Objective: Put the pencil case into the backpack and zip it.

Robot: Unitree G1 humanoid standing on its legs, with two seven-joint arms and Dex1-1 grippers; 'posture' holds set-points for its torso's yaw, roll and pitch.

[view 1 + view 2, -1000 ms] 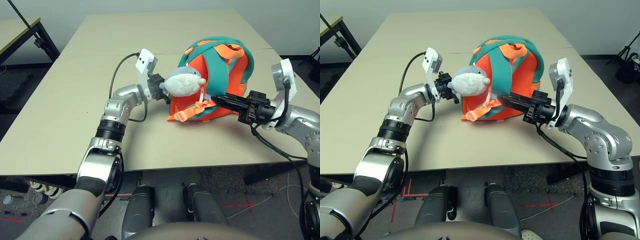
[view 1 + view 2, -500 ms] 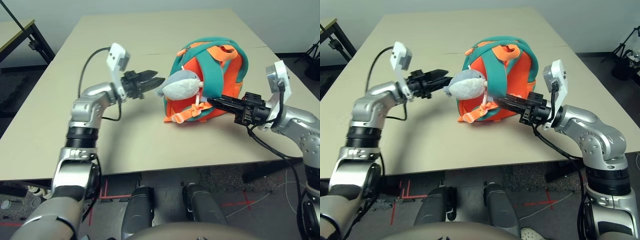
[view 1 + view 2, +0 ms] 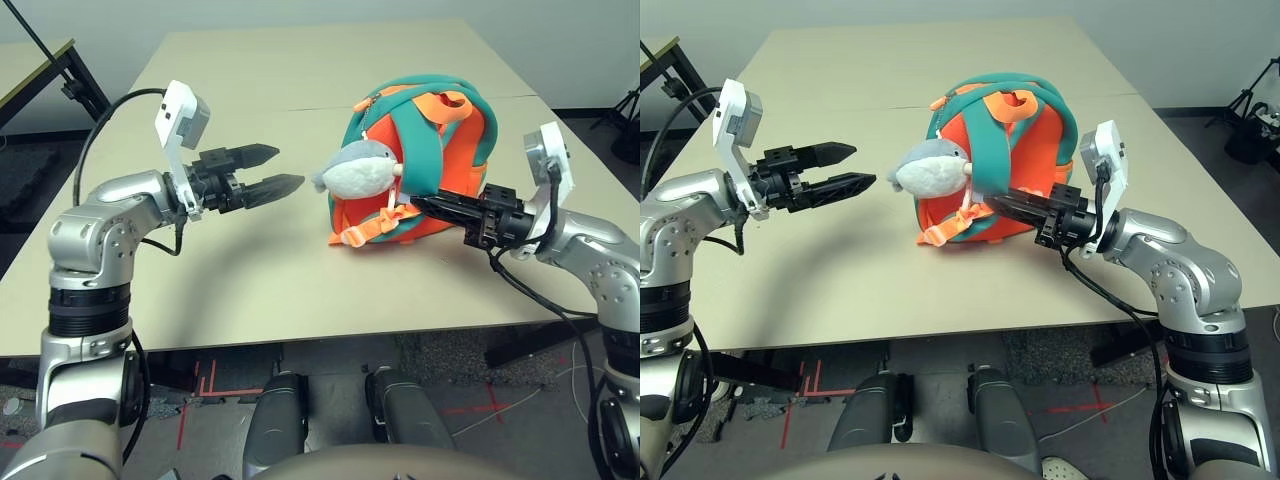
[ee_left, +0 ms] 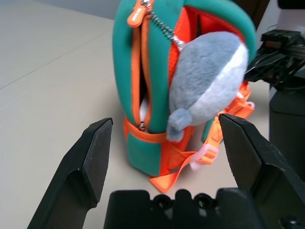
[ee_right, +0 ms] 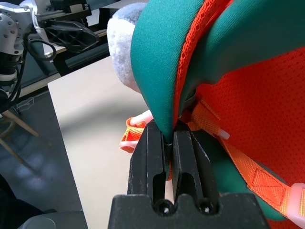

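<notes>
Right gripper pinches the small teal-and-orange soft backpack upright; left gripper hovers spread, clear of it. A slipping pinch could topple the bag.

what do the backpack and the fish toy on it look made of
Backpack: soft matte teal fabric, maybe neoprene, with orange mesh visible in the right wrist view and woven orange webbing straps. Fish toy: fuzzy grey-and-white plush, likely stuffed.
</notes>
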